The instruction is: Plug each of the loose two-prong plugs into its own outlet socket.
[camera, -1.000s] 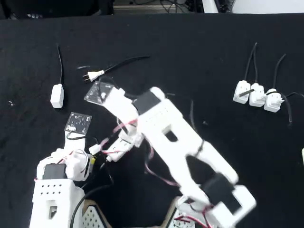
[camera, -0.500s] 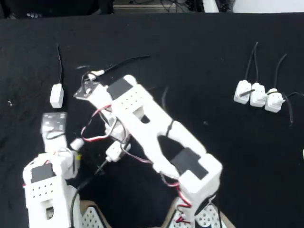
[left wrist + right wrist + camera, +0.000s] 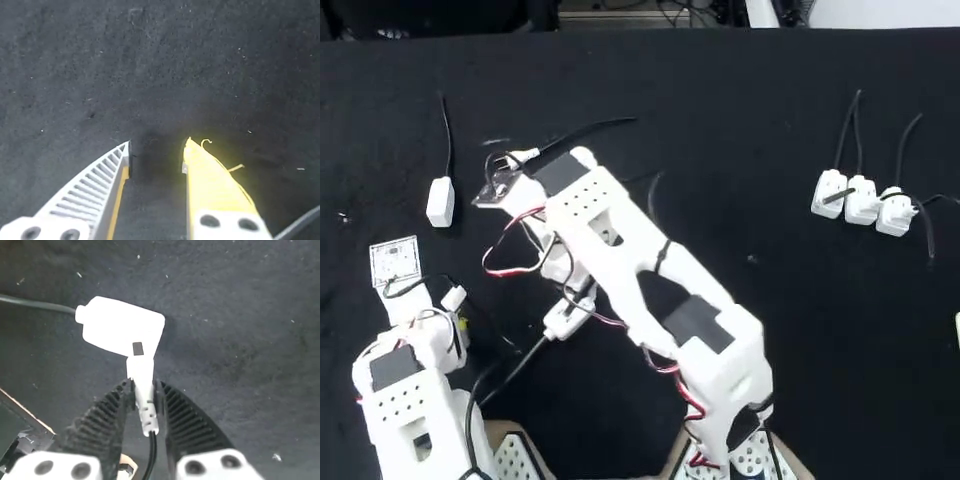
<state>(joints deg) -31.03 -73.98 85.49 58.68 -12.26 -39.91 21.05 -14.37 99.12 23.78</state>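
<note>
While the right arm stretches out over the black table (image 3: 740,90) toward its far left side, the right gripper (image 3: 143,386) is clamped on the white two-prong plug (image 3: 146,412). Ribbed fingers (image 3: 107,415) squeeze both sides of its body, and the black cord runs back between them. Right ahead of the plug lies the white outlet socket (image 3: 117,330), its own thin cord leaving from the far end. From the wrist the plug's front end meets the socket's edge, though I can't tell whether they really touch. From above, the gripper (image 3: 500,180) sits over the plug (image 3: 525,156), and the socket (image 3: 440,202) lies beside it, closer to the table's left edge. Over on the left arm, the left gripper (image 3: 155,147) hangs above bare cloth, fingers apart, nothing between them. Far across on the right, a row of three sockets (image 3: 861,200) sits close together, black cords running away from them.
</note>
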